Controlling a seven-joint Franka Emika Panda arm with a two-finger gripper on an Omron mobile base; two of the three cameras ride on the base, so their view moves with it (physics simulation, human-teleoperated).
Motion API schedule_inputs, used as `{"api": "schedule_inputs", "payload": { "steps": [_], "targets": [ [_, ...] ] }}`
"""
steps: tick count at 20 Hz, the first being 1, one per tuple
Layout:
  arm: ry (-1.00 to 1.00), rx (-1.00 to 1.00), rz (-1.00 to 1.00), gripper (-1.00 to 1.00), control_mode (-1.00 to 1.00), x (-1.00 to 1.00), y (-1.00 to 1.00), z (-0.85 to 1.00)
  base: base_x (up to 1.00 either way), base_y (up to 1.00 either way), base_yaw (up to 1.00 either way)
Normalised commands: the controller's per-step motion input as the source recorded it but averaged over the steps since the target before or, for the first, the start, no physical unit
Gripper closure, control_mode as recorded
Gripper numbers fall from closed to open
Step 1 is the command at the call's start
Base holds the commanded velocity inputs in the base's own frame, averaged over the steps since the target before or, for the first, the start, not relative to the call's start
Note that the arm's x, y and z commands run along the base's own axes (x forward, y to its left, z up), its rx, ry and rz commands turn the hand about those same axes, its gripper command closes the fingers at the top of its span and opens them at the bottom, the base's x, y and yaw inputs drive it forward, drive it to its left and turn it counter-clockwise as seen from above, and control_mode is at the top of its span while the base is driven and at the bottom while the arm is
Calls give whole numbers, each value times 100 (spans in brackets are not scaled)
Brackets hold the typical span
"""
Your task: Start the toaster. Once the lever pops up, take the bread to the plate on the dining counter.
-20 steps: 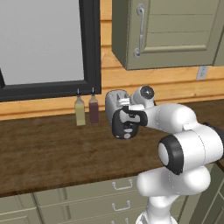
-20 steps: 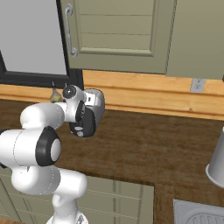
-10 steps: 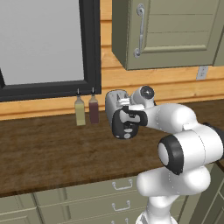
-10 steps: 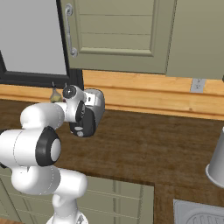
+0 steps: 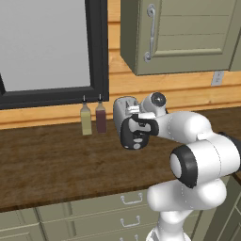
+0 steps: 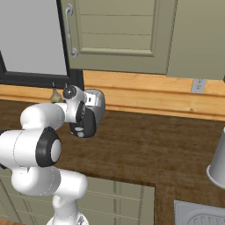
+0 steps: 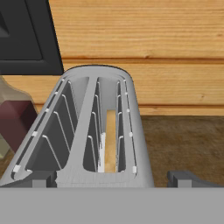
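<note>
Gripper open wide, empty, hovering at the near end of the toaster. Bread sits in the right-hand slot just ahead of the fingertips (lever hidden below). Risk: descending blind, fingers clip the toaster body, shoving it into the bottles.
</note>
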Motion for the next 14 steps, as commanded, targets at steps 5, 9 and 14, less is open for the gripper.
{"api": "schedule_inputs", "payload": {
  "steps": [5, 9, 14],
  "targets": [
    [0, 0, 0, -100, -100, 0, 0, 0, 0, 0, 0],
    [0, 0, 0, -100, -100, 0, 0, 0, 0, 0, 0],
    [0, 0, 0, -100, -100, 0, 0, 0, 0, 0, 0]
  ]
}}
